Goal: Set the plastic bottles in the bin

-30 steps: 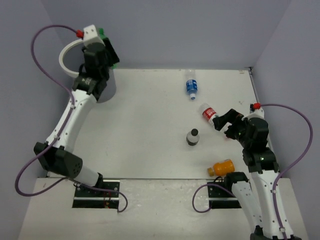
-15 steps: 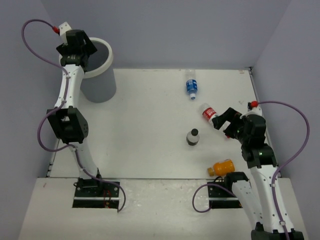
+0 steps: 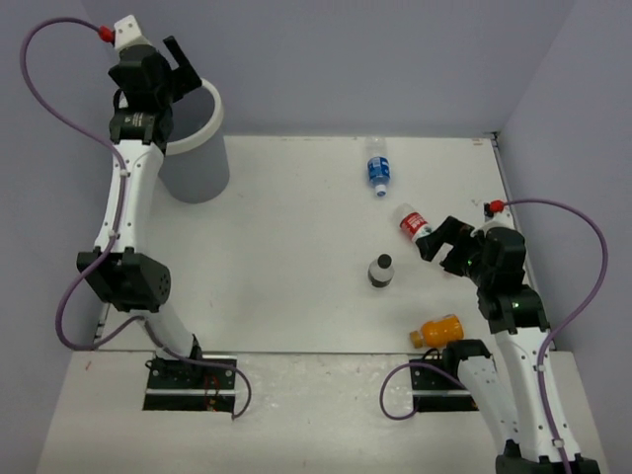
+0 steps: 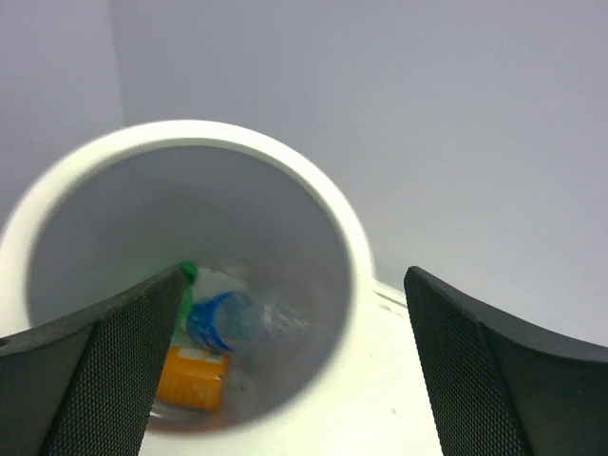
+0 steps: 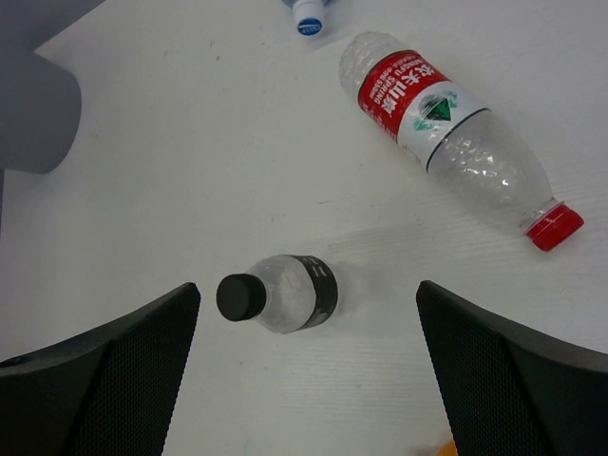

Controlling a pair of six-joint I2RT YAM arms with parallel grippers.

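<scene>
Four bottles outside the bin [image 3: 202,176]; both arms empty

Three bottles were noted at the bottom of the bin, which stood at the far left: a green one [image 4: 188,275], a blue-labelled one [image 4: 224,321] and an orange one [image 4: 191,376]. The left fingers [image 4: 294,275] hung spread wide above its mouth with nothing between them.

The right fingers [image 5: 306,288] were likewise open and empty, poised over the surface [image 3: 286,247] at the right. A standing bottle [image 5: 281,294] sat to the left of their gap. A red-label bottle [image 5: 445,135] lay on its side just beyond. A blue-label bottle [image 3: 376,170] lay farther off, and an orange bottle [image 3: 438,330] near the right arm's base.

Assessment: a pickup by the right arm appeared due. Recommended that the fingers descend squarely and close on the standing bottle's body below the cap, since a light upright bottle would likely tip if nudged off-centre. They should also stay clear of the red-label bottle.
</scene>
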